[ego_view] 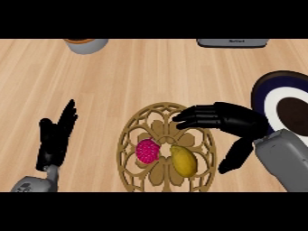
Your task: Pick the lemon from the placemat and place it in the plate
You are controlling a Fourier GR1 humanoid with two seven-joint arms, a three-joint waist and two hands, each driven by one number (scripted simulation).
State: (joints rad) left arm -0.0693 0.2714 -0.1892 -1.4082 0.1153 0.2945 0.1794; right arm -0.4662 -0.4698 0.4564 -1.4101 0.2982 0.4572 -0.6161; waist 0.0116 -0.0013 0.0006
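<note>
Head view, lemon lying on round openwork placemat beside pink fruit, right hand above placemat's far right part, fingers spread, holding nothing, plate at right, left hand resting at left, fingers straight

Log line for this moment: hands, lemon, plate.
right hand: open, above placemat, beside lemon | lemon: on placemat | plate: no lemon | left hand: open, resting at left
</note>
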